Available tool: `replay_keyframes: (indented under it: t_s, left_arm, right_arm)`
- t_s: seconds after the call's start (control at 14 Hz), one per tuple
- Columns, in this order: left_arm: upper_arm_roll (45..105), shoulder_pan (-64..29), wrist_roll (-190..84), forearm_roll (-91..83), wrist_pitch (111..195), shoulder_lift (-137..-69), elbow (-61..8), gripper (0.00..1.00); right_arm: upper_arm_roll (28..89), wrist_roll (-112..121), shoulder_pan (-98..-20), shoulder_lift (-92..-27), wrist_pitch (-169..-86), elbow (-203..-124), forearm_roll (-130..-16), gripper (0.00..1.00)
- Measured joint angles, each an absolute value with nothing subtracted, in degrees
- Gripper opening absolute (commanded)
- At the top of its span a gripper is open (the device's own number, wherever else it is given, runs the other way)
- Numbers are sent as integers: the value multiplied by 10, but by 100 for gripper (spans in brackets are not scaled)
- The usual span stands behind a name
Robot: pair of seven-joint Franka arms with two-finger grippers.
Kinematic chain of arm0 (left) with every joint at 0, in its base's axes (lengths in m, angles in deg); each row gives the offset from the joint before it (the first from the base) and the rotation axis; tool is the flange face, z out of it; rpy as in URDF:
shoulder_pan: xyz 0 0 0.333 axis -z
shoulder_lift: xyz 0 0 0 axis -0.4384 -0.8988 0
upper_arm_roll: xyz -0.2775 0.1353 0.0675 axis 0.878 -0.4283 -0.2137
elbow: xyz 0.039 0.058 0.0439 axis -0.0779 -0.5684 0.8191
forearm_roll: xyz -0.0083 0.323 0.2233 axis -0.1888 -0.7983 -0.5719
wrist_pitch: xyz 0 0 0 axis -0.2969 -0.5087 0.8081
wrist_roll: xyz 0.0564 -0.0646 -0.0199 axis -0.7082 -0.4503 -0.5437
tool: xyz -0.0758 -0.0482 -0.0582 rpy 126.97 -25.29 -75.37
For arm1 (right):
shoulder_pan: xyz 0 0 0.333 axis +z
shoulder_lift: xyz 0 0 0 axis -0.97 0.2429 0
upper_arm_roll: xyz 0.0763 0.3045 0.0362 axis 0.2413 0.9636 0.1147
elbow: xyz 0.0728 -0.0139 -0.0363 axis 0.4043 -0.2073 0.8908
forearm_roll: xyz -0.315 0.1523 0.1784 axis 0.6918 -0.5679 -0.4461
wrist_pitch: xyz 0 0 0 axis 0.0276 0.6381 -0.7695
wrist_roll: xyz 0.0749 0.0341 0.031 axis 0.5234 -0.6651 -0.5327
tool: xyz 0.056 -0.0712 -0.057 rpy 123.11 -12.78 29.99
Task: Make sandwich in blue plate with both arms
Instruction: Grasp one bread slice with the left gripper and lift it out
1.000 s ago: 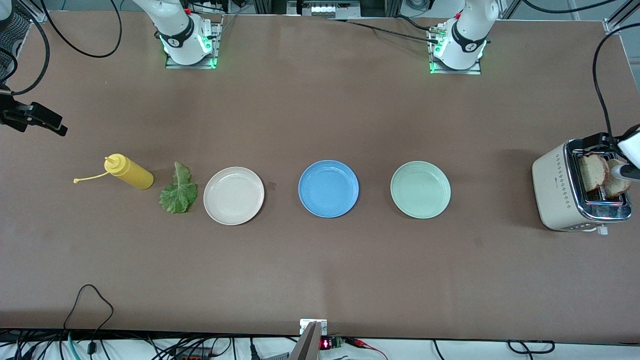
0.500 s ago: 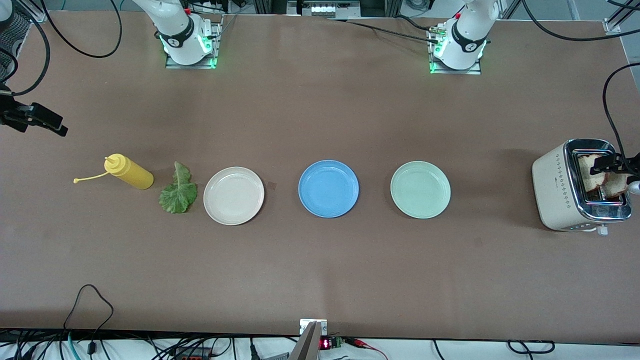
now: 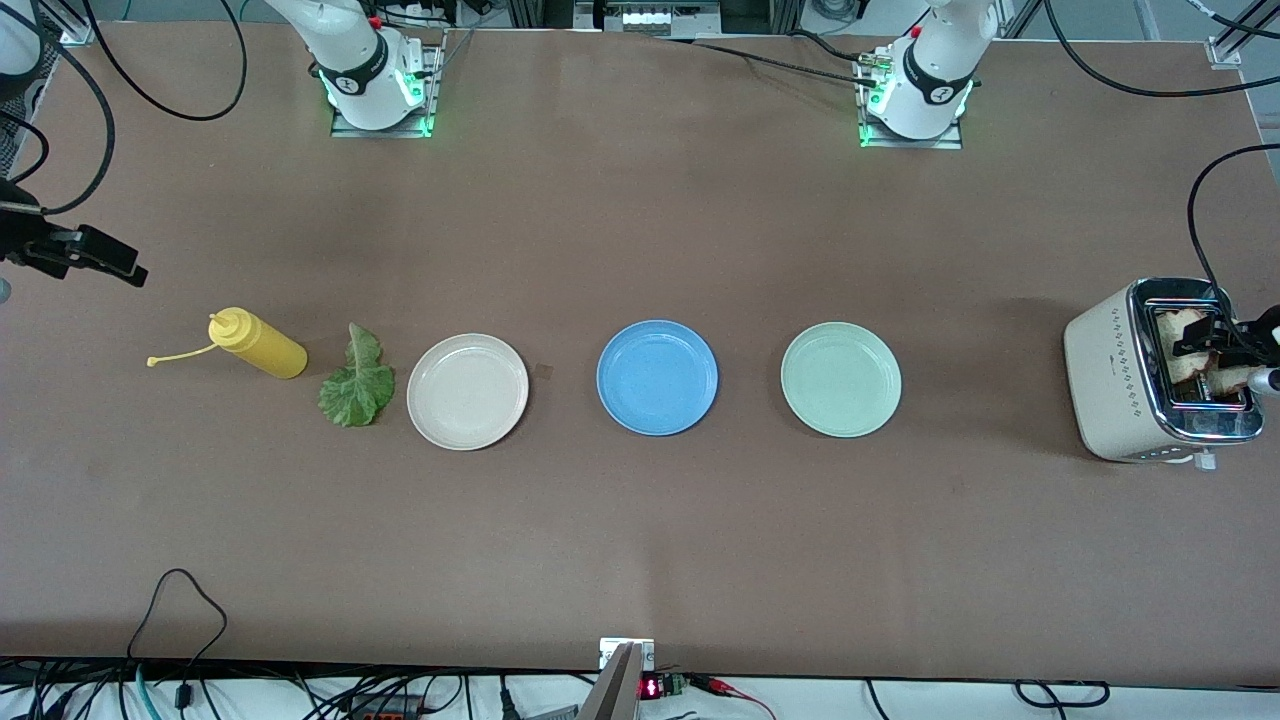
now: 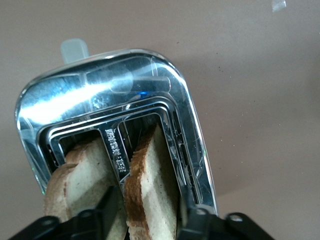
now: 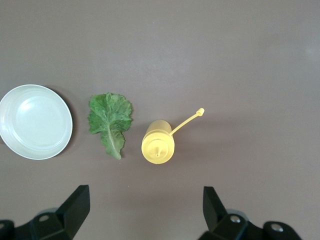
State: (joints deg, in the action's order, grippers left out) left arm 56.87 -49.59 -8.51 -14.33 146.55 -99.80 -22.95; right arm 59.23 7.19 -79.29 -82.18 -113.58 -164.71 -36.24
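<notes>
The blue plate (image 3: 657, 377) lies bare mid-table. Two brown-crusted bread slices stand in the toaster (image 3: 1110, 370) at the left arm's end of the table. My left gripper (image 3: 1215, 345) is down at the toaster's slots, closing on one bread slice (image 4: 152, 190), with a finger to each side. The other slice (image 4: 80, 175) stands in the neighbouring slot. A green lettuce leaf (image 3: 356, 385) lies flat between the yellow bottle and the beige plate. My right gripper (image 3: 120, 265) hangs open and empty over the table at the right arm's end, looking down on the lettuce (image 5: 110, 122).
A beige plate (image 3: 467, 391) and a pale mint-green plate (image 3: 841, 379) flank the blue one. A yellow squeeze bottle (image 3: 258, 344) with its cap strap out stands beside the lettuce. The toaster's chrome top (image 4: 125, 75) surrounds the slots.
My left gripper came down onto the toaster and its fingers closed in on one slice. My right gripper shifted slightly and stayed open.
</notes>
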Motion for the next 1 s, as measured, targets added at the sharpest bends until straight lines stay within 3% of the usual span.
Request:
replay_keyframes:
  t_s: [0.14, 0.29, 0.71, 1.0]
  left_arm:
    - [569, -501, -86, -143, 1443, -998, -230, 15]
    - [569, -506, -86, -143, 1435, -998, -231, 2]
    - [575, -504, -91, -143, 1432, -997, -220, 1]
    - [582, -459, -141, -143, 1333, -988, -156, 1]
  right_arm:
    - [592, 72, -793, -817, -1136, -1642, -362, 100]
    - [592, 72, -793, -815, -1136, -1641, -362, 100]
    - [593, 75, -782, -807, -1134, -1641, -363, 100]
    - [593, 77, -780, -794, -1134, -1641, -364, 100]
